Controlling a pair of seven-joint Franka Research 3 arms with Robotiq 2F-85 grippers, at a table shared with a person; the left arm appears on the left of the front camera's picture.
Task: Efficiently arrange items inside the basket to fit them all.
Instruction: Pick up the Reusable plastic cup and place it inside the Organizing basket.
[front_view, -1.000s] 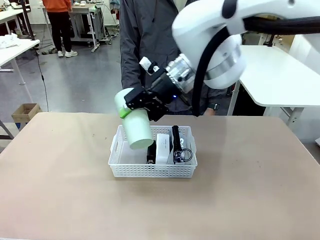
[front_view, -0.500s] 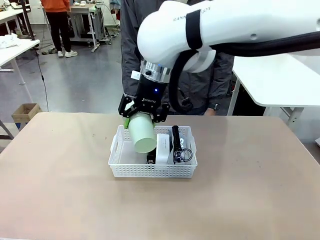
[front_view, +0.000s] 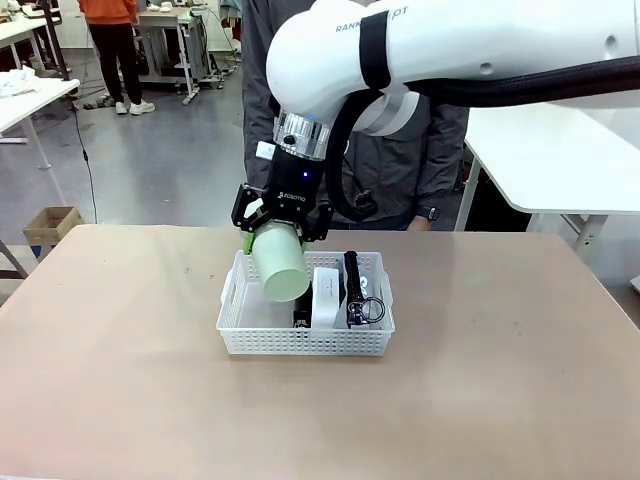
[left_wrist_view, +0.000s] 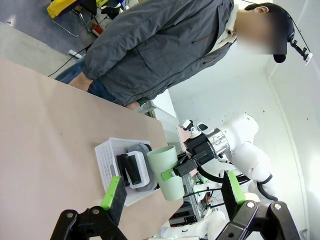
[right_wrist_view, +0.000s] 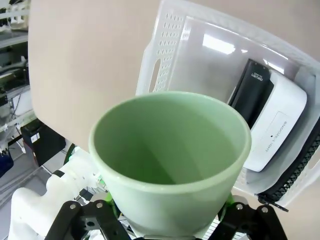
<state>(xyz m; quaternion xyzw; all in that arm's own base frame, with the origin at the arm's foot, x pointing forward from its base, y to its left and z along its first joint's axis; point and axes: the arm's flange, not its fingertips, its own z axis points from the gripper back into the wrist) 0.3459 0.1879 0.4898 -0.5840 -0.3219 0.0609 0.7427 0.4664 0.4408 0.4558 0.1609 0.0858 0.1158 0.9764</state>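
While the tabletop (front_view: 120, 400) in front is bare, the basket (front_view: 305, 342) in its middle already contains the white box (front_view: 326, 296), the black stapler (front_view: 301, 314) and the grey thing with the black strap, packed toward its right side. One free place remains at the left. Above it the right gripper (front_view: 283, 222) has its jaws closed around the green cup (front_view: 280, 262), which is tilted and not yet inside. So only the cup is left. The left gripper (left_wrist_view: 170, 192) has its jaws wide and empty. Behind stands a person (front_view: 300, 60). Much of the grey thing is in view beside the box.
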